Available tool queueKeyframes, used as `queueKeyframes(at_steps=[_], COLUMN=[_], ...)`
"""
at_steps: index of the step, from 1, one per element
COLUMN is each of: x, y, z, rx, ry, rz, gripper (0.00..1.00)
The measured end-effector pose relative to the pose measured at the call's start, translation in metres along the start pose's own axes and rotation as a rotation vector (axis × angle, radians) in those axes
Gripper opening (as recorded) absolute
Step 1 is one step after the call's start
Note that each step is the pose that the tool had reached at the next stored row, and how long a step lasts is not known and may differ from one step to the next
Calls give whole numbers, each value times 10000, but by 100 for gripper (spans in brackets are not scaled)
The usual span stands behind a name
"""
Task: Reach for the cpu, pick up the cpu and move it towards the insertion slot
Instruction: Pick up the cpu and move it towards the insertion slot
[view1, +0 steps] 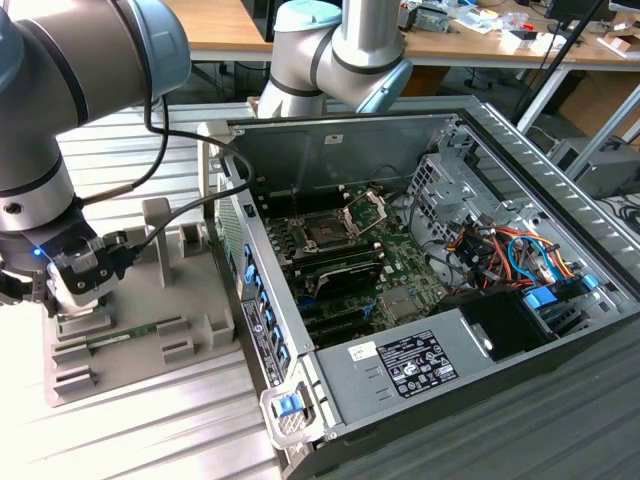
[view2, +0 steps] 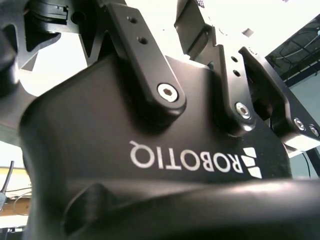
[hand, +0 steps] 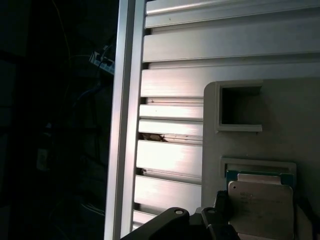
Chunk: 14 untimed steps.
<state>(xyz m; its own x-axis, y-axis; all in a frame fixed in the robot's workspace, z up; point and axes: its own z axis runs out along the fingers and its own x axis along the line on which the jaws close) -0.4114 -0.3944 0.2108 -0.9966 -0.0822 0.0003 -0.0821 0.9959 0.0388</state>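
Observation:
The cpu (hand: 261, 204) is a pale silvery square chip with a thin green rim. In the first wrist view it lies flat in a recess of the grey fixture block (hand: 280, 120), with the dark lower parts of the gripper close against it. In the exterior view the gripper (view1: 72, 298) is down low over that grey fixture block (view1: 190, 300), at the exterior view's left, outside the computer case. The insertion slot (view1: 325, 232) is the square socket on the motherboard inside the open case, its silver hinged frame (view1: 366, 209) raised. The gripper's black housing (view2: 150, 150) fills the second wrist view.
A long green memory stick (view1: 120, 335) lies on the fixture block near the gripper. The case's metal side wall (view1: 255, 300) stands between the fixture and the motherboard. Cables and a drive cage (view1: 500, 250) crowd the case's right side. The ribbed aluminium table (hand: 170, 100) ends at an edge (hand: 125, 120).

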Motion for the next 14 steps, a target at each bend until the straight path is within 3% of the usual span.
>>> queueKeyframes(at_steps=[14], x=[0], y=[1], z=[-38], rx=[0], ry=[0], rz=[-1], gripper=[55])
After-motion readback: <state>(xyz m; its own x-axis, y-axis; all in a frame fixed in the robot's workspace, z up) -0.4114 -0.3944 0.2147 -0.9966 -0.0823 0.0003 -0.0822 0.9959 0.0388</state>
